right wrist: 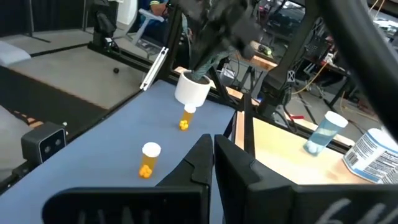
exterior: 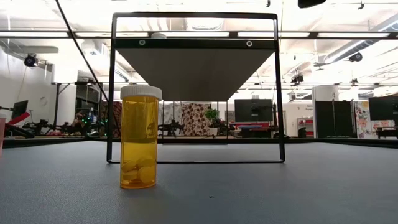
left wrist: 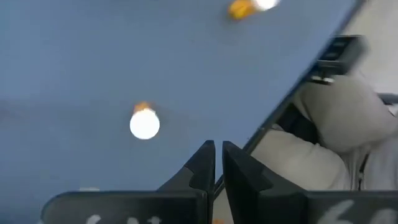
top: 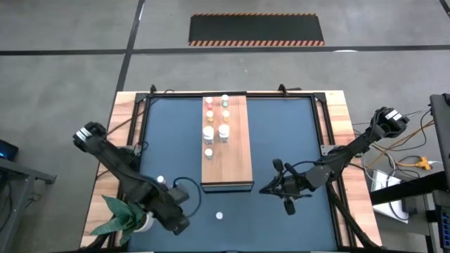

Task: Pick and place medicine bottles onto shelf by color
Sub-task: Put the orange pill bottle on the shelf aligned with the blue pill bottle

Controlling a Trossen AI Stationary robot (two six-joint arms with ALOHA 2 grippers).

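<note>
The wooden shelf [top: 227, 158] lies lengthwise in the middle of the dark mat, raised on a black frame [exterior: 196, 160]. Several small bottles [top: 216, 123] stand on its far half. Two orange bottles with white caps stand on the mat: one near the table's left side [top: 161, 180] [right wrist: 186, 118], one near the front edge [top: 219, 216] [exterior: 139, 143] [right wrist: 149, 160]. My left gripper [left wrist: 217, 163] is shut and empty above the mat at the front left [top: 184, 211]. My right gripper [top: 269, 188] [right wrist: 213, 155] is shut and empty, right of the shelf's near end, pointing left.
A white pot with a green plant [top: 130, 219] [right wrist: 193, 90] stands at the front left corner beside my left arm. The mat is bordered by a wooden table rim [top: 341, 119]. Open mat lies on both sides of the shelf.
</note>
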